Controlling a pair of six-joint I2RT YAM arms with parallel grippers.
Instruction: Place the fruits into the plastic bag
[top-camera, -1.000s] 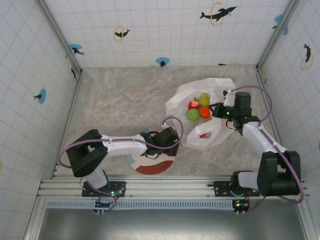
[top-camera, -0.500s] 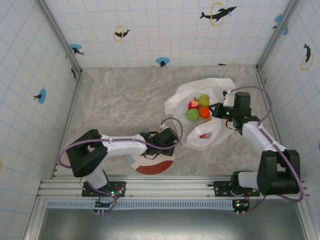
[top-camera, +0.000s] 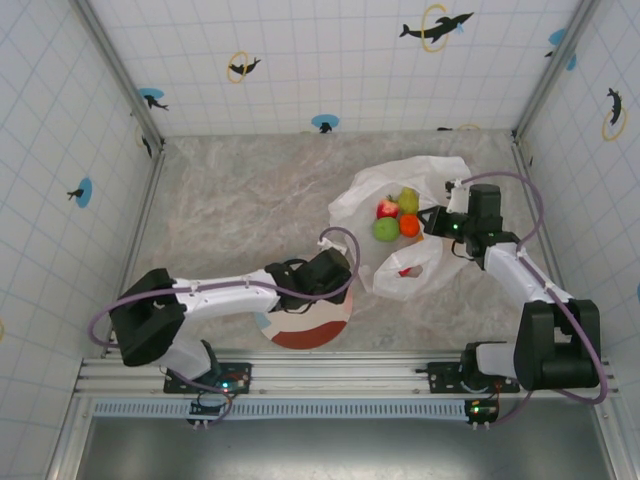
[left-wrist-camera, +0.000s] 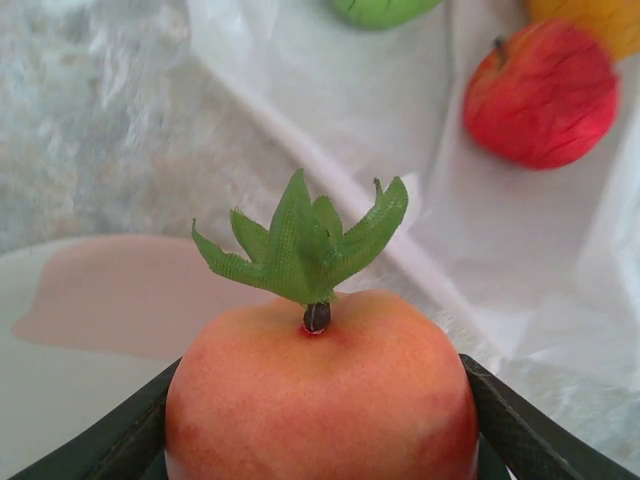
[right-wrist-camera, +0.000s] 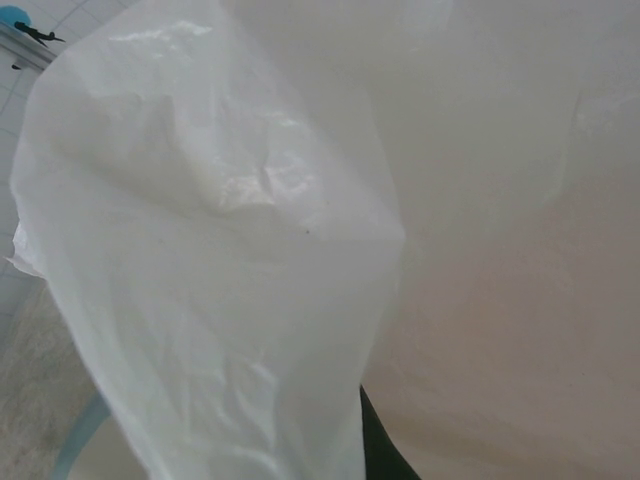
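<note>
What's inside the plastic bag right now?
In the open plastic bag lie a red apple, pear, green apple and orange; a small red fruit shows lower down. Anything beneath the crinkled plastic is hidden.

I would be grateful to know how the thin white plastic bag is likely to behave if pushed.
The thin, translucent white plastic bag looks floppy: its crinkled folds would probably bunch up rather than slide. The red apple and green apple resting on it may weigh it down somewhat, and could roll if it shifts.
</note>
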